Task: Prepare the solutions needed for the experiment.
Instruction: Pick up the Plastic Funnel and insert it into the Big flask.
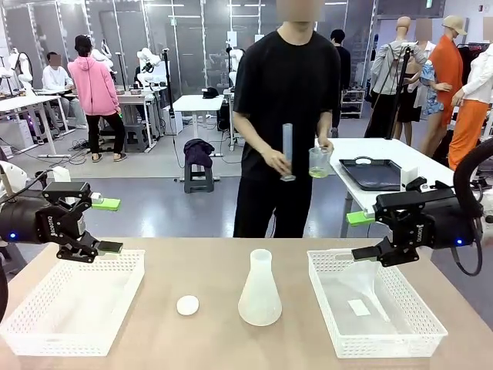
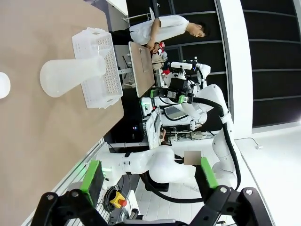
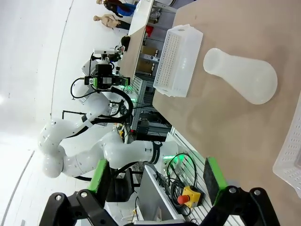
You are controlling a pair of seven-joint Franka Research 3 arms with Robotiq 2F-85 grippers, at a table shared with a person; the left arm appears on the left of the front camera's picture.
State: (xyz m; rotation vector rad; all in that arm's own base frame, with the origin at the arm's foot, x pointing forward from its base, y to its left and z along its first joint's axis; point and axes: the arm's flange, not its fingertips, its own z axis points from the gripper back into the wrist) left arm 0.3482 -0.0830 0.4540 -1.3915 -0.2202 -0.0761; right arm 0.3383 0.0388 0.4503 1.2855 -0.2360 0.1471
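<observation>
Early days, I'd say. The solutions [image 1: 318, 172] are just a shallow yellow-green layer in the small beaker [image 1: 319, 158] the person [image 1: 285, 85] holds along with a tall cylinder [image 1: 287, 146], well back from the counter [image 1: 216, 266]. The conical flask [image 1: 259, 289] looks empty, with the stopper [image 1: 187, 305] beside it. The left gripper [image 1: 108, 226] and right gripper [image 1: 362, 235] have fingers spread and hold nothing, hovering by the 2 baskets [image 1: 46, 331]. Pouring and stoppering still look left to do

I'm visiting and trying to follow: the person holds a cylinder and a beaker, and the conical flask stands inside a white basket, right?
Not quite. The front view shows the conical flask standing on the bare table between the left basket and the right basket; the rest holds.
</observation>
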